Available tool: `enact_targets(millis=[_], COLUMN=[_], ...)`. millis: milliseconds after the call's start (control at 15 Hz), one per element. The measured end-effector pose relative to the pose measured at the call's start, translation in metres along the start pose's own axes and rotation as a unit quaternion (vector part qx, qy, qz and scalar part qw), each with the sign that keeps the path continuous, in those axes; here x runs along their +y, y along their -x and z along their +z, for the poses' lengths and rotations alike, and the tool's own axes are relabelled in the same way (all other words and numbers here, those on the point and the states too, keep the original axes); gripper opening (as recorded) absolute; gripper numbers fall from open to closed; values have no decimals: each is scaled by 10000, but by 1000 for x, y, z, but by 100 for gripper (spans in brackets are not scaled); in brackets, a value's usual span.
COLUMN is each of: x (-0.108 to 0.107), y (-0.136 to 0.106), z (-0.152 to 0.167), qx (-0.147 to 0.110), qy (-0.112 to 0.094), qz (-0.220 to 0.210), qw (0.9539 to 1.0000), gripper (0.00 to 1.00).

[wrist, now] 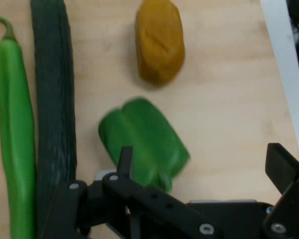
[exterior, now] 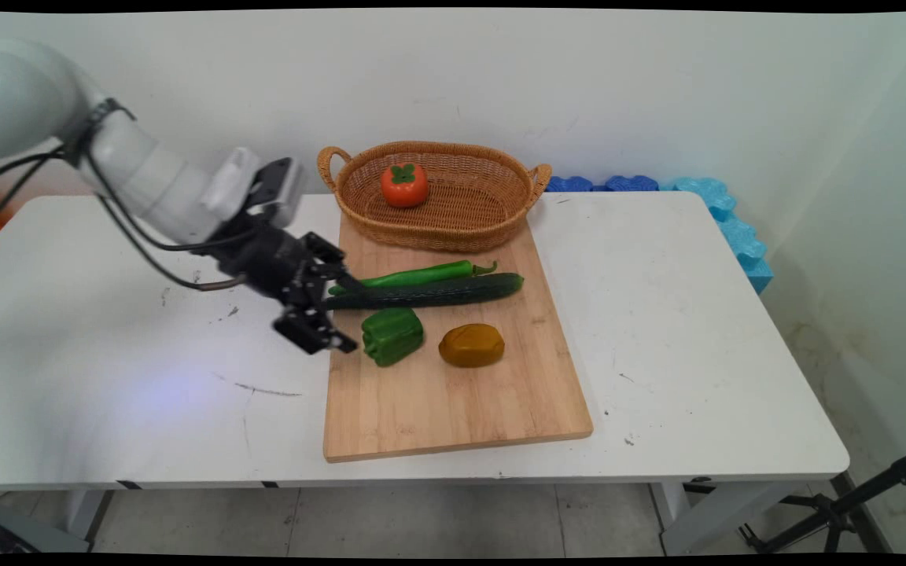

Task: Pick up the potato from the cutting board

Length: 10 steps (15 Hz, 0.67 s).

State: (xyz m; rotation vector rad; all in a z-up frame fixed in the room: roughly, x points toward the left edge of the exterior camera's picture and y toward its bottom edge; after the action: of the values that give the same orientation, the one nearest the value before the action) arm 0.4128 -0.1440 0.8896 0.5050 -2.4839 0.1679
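Black linkage fills the bottom of the hand view, and from it the gripper (wrist: pixel 202 164) shows its two fingers spread wide apart, released and grasping nothing. Nearest to it is the green bell pepper (wrist: pixel 144 144), which lies on the wooden cutting board (wrist: pixel 229 99) just ahead of the fingers. It sits nearer the finger on the picture's left, which overlaps its near side, and well apart from the other. As a judgement only, the opening is not centred on the pepper. Beyond it lies a brownish-yellow lump (wrist: pixel 159 42), perhaps a potato. To the picture's left a dark cucumber (wrist: pixel 54 99) and a long green chilli (wrist: pixel 12 139) run side by side, and whether they touch I cannot tell. The main view shows what the hand camera misses. The gripper (exterior: pixel 347 313) is tilted low over the board's left edge, with one finger crossing the cucumber's (exterior: pixel 429 292) end. A wicker basket (exterior: pixel 461 220) at the board's far end holds an orange-red fruit (exterior: pixel 404 185). Blue foam pieces (exterior: pixel 728 220) line the far right of the white table (exterior: pixel 697 314). Only the hand view shows how the pepper sits between the fingers.
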Motion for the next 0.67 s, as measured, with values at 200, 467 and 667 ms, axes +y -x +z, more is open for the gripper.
enact_targets(millis=[200, 467, 667], x=[2, 4, 6], y=[-23, -51, -65], z=[23, 59, 82], qx=[37, 32, -10], qy=[-97, -193, -242], qz=[-111, -221, -256], qw=[9999, 9996, 9994], gripper=[100, 100, 100])
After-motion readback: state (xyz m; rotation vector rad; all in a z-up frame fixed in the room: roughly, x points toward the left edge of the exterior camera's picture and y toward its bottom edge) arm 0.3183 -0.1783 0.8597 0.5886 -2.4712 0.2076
